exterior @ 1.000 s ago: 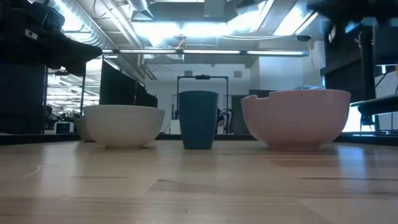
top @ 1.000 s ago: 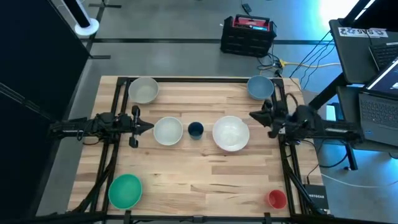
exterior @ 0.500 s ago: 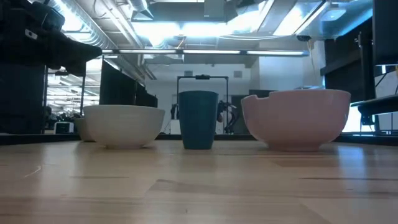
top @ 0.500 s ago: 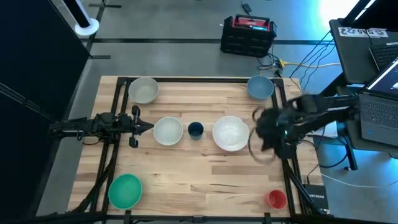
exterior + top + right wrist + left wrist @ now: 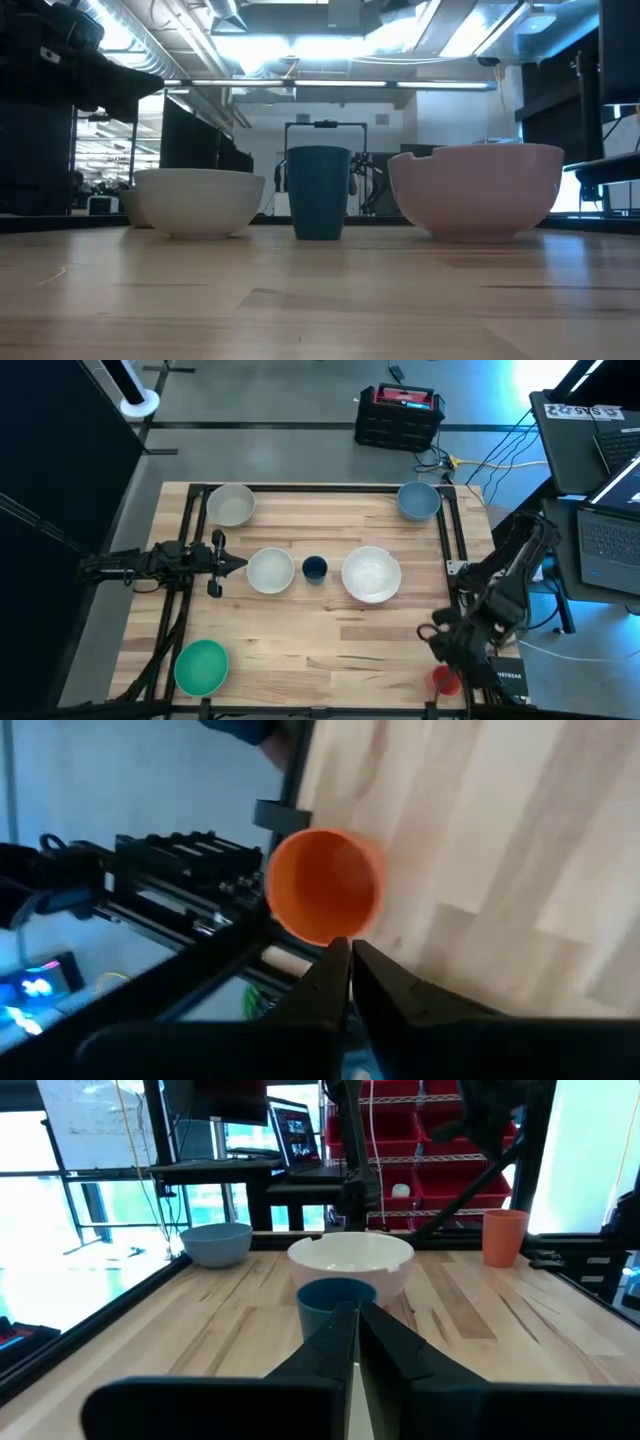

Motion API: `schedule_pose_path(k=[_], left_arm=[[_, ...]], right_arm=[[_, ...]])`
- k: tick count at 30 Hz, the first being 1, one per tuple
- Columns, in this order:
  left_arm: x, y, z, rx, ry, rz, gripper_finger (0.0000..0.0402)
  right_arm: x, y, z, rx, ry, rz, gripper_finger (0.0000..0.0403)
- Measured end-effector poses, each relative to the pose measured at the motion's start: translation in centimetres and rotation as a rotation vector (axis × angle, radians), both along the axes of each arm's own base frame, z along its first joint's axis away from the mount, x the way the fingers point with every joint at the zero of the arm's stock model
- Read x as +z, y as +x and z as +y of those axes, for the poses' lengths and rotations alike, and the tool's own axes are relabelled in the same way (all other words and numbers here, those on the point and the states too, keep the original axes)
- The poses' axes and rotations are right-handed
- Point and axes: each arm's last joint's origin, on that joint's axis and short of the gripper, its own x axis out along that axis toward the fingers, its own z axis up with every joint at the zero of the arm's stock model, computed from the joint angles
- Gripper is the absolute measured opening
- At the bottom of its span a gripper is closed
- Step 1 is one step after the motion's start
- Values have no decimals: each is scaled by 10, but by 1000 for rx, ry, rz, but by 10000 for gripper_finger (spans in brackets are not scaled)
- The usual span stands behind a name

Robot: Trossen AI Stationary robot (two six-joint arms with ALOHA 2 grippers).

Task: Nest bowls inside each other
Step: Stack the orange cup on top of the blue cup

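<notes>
Several bowls stand upright on the wooden table (image 5: 320,650): grey-white (image 5: 231,505) far left, light blue (image 5: 418,500) far right, green (image 5: 202,666) near left, with a red (image 5: 444,680) cup near right. Across the middle stand a smaller white bowl (image 5: 270,571), a dark blue cup (image 5: 314,567) and the large white bowl (image 5: 371,574). My left gripper (image 5: 240,563) waits shut and level, just left of the smaller white bowl. My right gripper (image 5: 436,643) is shut, slants steeply down and hovers above the red cup (image 5: 325,885), clear of it.
Black frame rails (image 5: 452,530) run along the table's left and right sides. A black and red box (image 5: 399,415) sits on the floor beyond the far edge. Laptops (image 5: 600,480) stand to the right. Bare wood lies between the green bowl and the red cup.
My right gripper has swung from beside the light blue bowl toward the table's near edge, sinking a little. It has tipped from level to pointing steeply down over the red cup. Its fingers have stayed shut. No bowl has moved.
</notes>
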Motion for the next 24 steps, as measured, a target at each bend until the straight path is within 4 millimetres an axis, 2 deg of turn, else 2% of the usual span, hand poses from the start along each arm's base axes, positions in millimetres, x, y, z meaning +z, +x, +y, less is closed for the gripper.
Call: schedule_pose_path(k=[2,17,24], left_arm=[[0,0,0,0,0,0,0],[0,0,0,-1,-50,-5,0],[0,0,0,-1,-51,-5,0]], right_arm=[[-8,-3,3,-57,-19,7,7],[-64,-7,1,-262,-106,100,154],[-80,-6,5,-254,-52,96,170]])
